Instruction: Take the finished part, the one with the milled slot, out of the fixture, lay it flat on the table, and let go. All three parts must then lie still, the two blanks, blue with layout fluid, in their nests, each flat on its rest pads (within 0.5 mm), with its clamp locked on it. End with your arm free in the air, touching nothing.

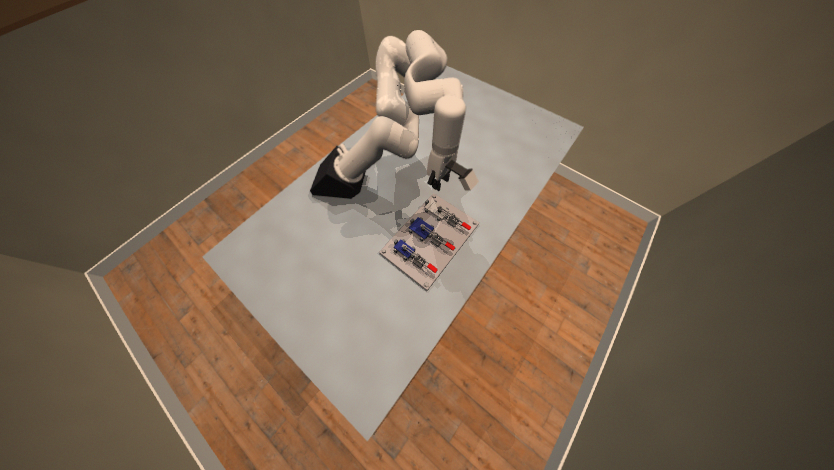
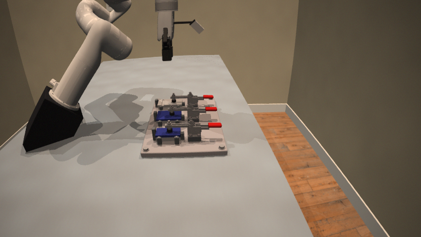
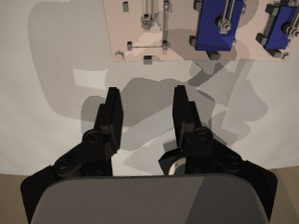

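The fixture plate (image 1: 424,276) (image 2: 182,149) (image 3: 114,1) lies on the grey table and holds three nests in a row. The pale finished part (image 1: 434,207) (image 2: 161,103) (image 3: 136,27) sits in the nest nearest the arm. Two blue blanks (image 1: 418,226) (image 1: 402,248) (image 2: 167,116) (image 2: 166,132) (image 3: 217,24) (image 3: 282,27) sit in the other two nests. A clamp arm lies over each part, and the red handles (image 2: 208,96) (image 2: 211,109) (image 2: 214,125) lie level. My gripper (image 1: 435,184) (image 2: 166,57) (image 3: 147,100) hangs high above the bare table behind the plate. It is half open and empty.
The arm's black base (image 1: 332,179) (image 2: 48,119) stands on the table left of the plate. The table's edge (image 2: 265,141) runs close to the right of the plate, with wooden floor below.
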You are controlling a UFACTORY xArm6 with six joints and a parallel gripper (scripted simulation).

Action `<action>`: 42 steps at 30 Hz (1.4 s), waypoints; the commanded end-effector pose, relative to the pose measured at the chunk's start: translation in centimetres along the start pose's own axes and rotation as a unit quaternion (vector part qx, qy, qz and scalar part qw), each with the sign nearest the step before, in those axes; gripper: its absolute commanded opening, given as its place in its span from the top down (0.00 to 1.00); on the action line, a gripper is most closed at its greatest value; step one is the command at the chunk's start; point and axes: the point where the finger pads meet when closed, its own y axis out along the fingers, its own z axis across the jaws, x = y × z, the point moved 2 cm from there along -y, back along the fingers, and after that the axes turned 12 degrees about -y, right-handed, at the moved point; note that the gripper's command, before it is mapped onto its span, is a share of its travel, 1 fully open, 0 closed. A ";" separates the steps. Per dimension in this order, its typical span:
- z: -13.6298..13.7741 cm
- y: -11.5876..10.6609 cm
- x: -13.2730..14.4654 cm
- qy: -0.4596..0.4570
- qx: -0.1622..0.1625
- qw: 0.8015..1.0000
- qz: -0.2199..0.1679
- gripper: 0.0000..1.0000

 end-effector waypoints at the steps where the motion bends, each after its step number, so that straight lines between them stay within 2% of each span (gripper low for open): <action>1: 0.0 -0.1 -0.1 -0.001 0.001 1.000 0.001 0.53; 27: 0.0 0.1 0.0 -0.001 0.001 1.000 0.001 0.53; 32: 0.0 1.3 -0.1 -0.001 0.001 1.000 0.001 0.53; 39: 0.0 4.4 -0.1 -0.001 0.001 1.000 0.001 0.53; 42: 0.0 4.8 -0.1 -0.001 0.001 1.000 0.001 0.53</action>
